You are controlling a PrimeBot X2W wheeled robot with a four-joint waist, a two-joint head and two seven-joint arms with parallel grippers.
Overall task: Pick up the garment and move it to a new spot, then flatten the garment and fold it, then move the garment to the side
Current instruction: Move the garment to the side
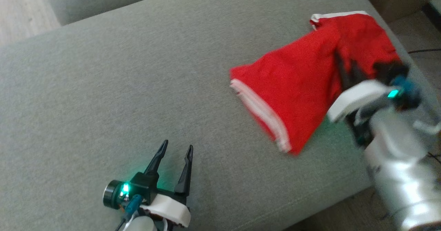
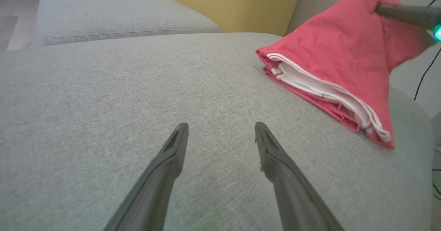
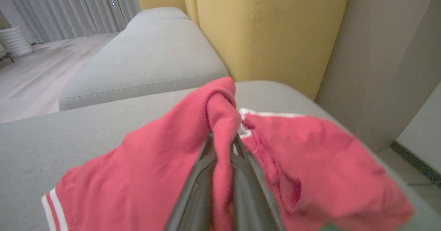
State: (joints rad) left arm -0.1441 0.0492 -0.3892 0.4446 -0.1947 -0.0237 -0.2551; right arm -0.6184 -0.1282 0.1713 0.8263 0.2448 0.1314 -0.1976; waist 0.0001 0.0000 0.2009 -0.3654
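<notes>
The garment [image 1: 303,82] is red with white-striped hems, bunched at the right end of the grey sofa cushion [image 1: 120,86]. My right gripper [image 1: 346,70] is shut on a fold of the garment [image 3: 224,120] and holds that part raised, while the striped hem [image 2: 327,89] still rests on the cushion. My left gripper [image 1: 175,151] stands open near the cushion's front edge, well left of the garment, with nothing between its fingers [image 2: 172,151].
A second grey cushion [image 3: 148,62] lies beyond this one, with yellow back cushions [image 3: 262,27] behind. The cushion's right edge drops to the floor, where a dark cable [image 1: 423,51] runs.
</notes>
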